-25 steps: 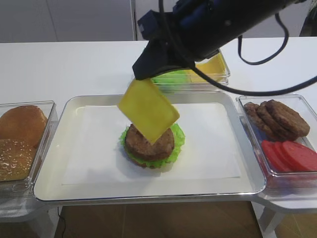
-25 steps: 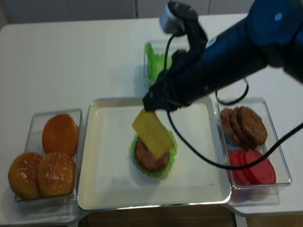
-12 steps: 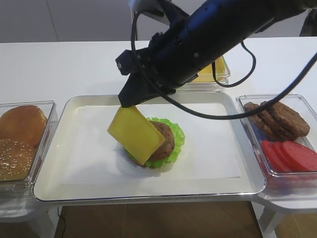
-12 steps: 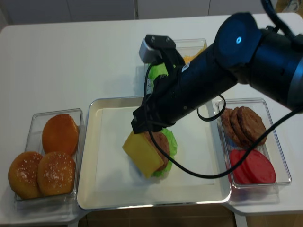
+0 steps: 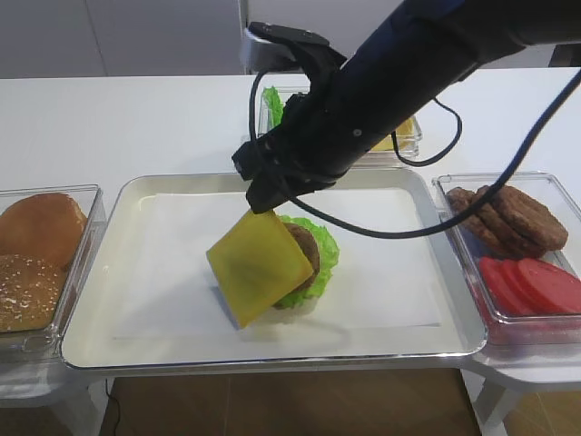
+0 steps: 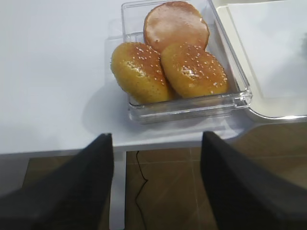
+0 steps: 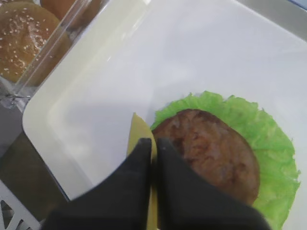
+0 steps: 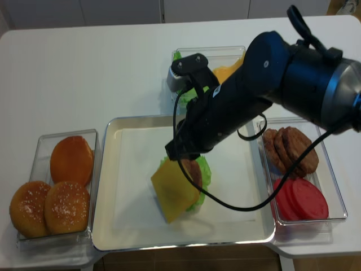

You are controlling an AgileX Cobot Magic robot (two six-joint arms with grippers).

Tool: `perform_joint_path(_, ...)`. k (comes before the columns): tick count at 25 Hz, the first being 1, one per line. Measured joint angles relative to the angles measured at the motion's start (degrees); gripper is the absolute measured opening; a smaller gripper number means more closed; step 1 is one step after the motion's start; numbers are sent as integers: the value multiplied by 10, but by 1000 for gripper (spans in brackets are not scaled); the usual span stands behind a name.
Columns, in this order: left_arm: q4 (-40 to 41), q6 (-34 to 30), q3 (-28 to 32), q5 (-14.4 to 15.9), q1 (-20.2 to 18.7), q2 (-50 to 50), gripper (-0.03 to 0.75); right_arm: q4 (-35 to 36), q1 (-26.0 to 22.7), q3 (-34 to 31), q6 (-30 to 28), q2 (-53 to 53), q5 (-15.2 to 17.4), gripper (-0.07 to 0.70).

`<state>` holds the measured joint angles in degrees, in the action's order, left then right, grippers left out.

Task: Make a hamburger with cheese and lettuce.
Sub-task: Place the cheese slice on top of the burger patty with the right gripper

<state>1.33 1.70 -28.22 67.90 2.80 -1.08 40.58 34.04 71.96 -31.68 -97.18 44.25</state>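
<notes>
The hamburger [image 5: 309, 250] sits mid-tray as a brown patty [image 7: 208, 148] on ruffled green lettuce [image 7: 268, 139]. The cheese [image 5: 259, 268] is a yellow square slice hanging tilted against the patty's left side, its lower corner near the tray paper. My right gripper [image 7: 153, 142] is shut on the cheese's top edge, just above and left of the patty [image 8: 196, 169]. It also shows from above as the right gripper [image 5: 265, 202]. My left gripper [image 6: 158, 143] is open and empty, off the table's front edge below the bun box.
The hamburger rests on a paper-lined white tray [image 5: 136, 272]. A clear box of buns [image 6: 177, 62] stands left of it. On the right, one box holds loose patties [image 5: 513, 218] and tomato slices [image 5: 536, 282]. A back box [image 8: 225, 70] holds spare lettuce and cheese.
My right gripper has come down and toward the tray's front-left with the cheese. The slice went from hanging above the patty to leaning low at its left side.
</notes>
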Motion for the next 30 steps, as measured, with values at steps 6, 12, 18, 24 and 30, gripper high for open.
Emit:
perform_joint_path(6,0,0,0,0,0,0,433,-29,0,0,-1,-13,-25,45)
perform_joint_path(12,0,0,0,0,0,0,433,-70,0,0,1,-13,-35,45)
perform_joint_path(18,0,0,0,0,0,0,433,-85,0,0,0,-13,-47,45)
perform_joint_path(24,0,0,0,0,0,0,433,-104,0,0,0,-13,-52,45)
perform_joint_path(30,0,0,0,0,0,0,433,-107,0,0,0,-21,-61,45)
